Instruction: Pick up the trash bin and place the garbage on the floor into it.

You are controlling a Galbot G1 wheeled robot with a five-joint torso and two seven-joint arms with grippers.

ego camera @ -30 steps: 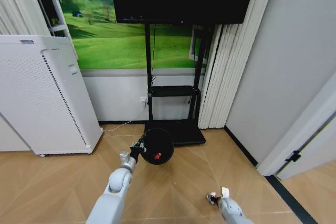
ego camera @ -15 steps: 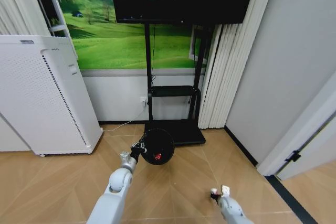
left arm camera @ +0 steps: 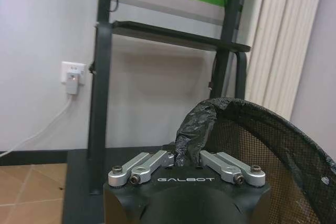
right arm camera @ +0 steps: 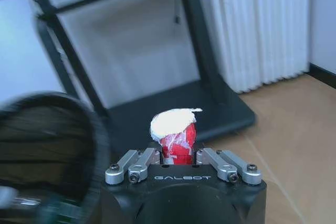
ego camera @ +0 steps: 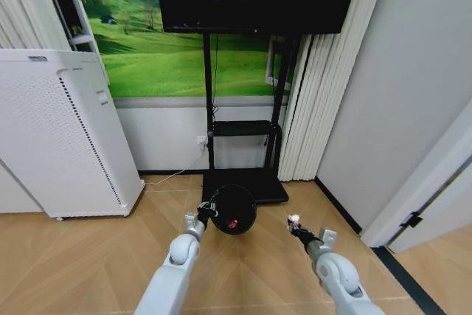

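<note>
L gripper point(ego camera: 209, 211) clamps trash bin point(ego camera: 234, 210) rim; R gripper point(ego camera: 293, 224) extended fwd, pinching red-white scrap point(right arm camera: 173, 135).

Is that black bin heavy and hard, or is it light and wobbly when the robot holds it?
Probably light: the left gripper holds the trash bin up by pinching just its rim. Its wall looks like thin see-through mesh, so it may flex a bit. Held from one edge, it could swing or tilt.

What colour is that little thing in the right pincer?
Red with a white top, the scrap shows best in the right wrist view.
</note>
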